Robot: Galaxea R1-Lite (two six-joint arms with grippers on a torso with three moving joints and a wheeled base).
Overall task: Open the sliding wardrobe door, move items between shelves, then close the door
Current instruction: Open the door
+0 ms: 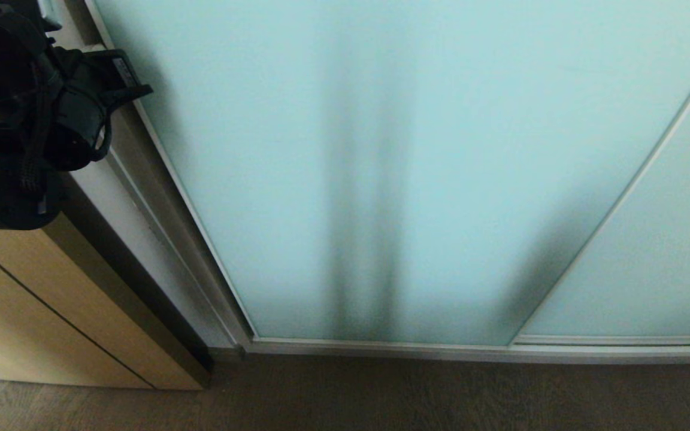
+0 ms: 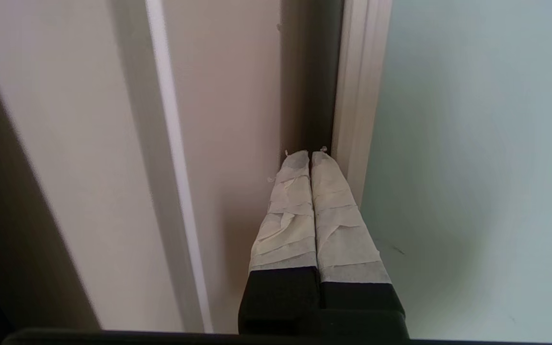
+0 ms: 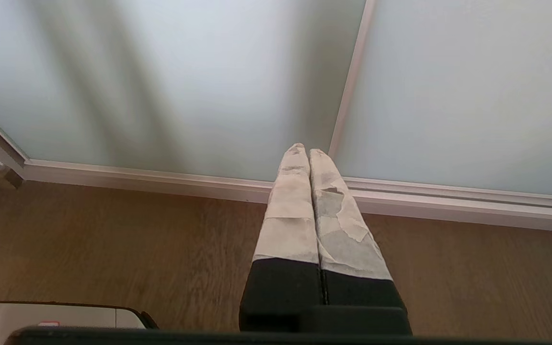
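A brown wood-grain floor (image 1: 381, 395) is carrying the wardrobe's silver bottom track (image 1: 441, 348) — and, to the robot's left, a light wood-grain cabinet (image 1: 51, 311) is standing directly on it.

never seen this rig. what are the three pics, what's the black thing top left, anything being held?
It is a two-armed robot on wheels. The head camera looks down at a closed sliding wardrobe door of aqua frosted glass; the black shape at upper left is the robot's left arm with the left gripper. The other two pictures come from cameras on each wrist. The left gripper's taped fingers are shut, tips by the door's silver frame. The right gripper is shut too, pointing at the door's bottom rail above the wood floor. Nothing is held.
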